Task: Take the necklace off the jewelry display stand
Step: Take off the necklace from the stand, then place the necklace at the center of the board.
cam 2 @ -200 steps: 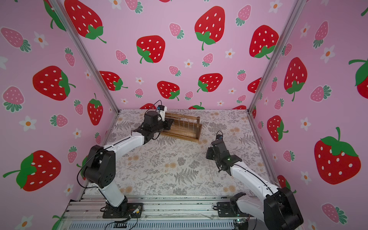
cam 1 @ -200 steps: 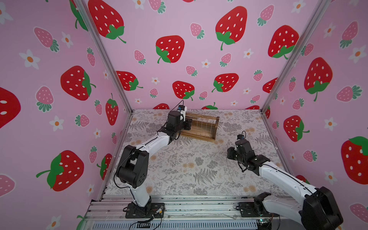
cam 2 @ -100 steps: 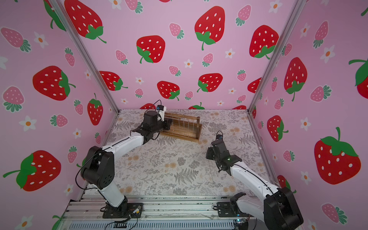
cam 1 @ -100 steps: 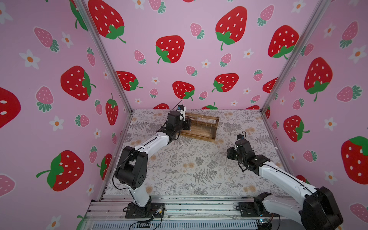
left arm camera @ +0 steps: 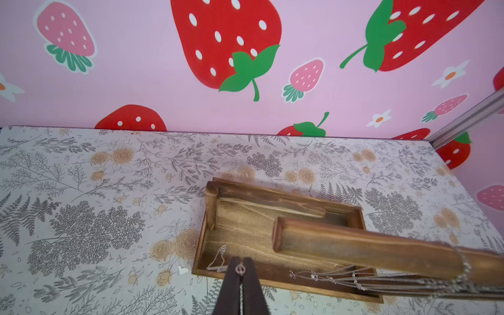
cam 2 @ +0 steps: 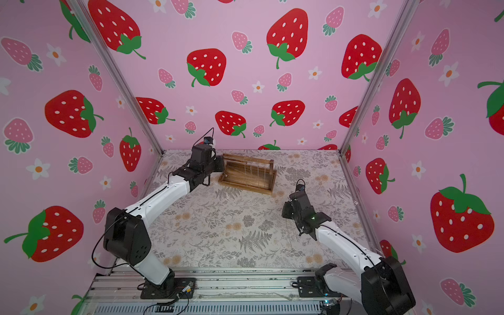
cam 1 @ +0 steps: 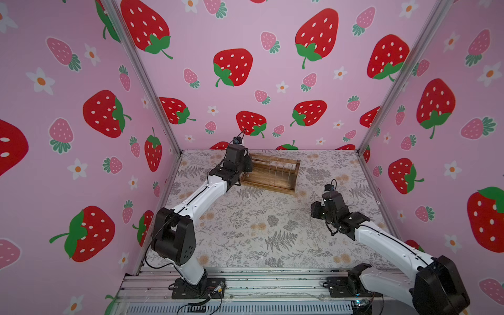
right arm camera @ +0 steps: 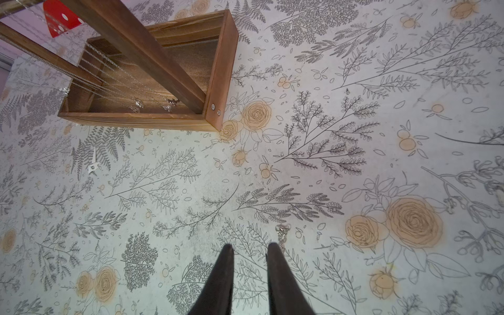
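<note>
The jewelry display stand (cam 1: 283, 188) (cam 2: 261, 188) is a dark wooden tray with a top bar (left arm camera: 354, 245), at the back of the table. Several silver chains (left arm camera: 461, 270) hang from the bar. My left gripper (left arm camera: 240, 268) (cam 1: 246, 163) is at the stand's left end, shut on the small ring of a necklace (left arm camera: 240, 269). Its chain runs down between the fingers. A loop of chain (left arm camera: 218, 261) lies in the tray corner beside them. My right gripper (right arm camera: 249, 249) (cam 1: 313, 211) hovers open over the table, right of the middle. Another necklace (right arm camera: 282, 234) lies on the table by one of its fingers.
The stand (right arm camera: 215, 81) shows in the right wrist view too, with pendants (right arm camera: 137, 103) hanging over its tray. A small white scrap (right arm camera: 92, 163) (left arm camera: 182, 270) lies on the floral table cover in front of the stand. Pink strawberry walls close in the back and both sides.
The left jaws have closed the last bit at the stand's left end. The left arm has moved up and to the left; the right arm has not visibly shifted.
</note>
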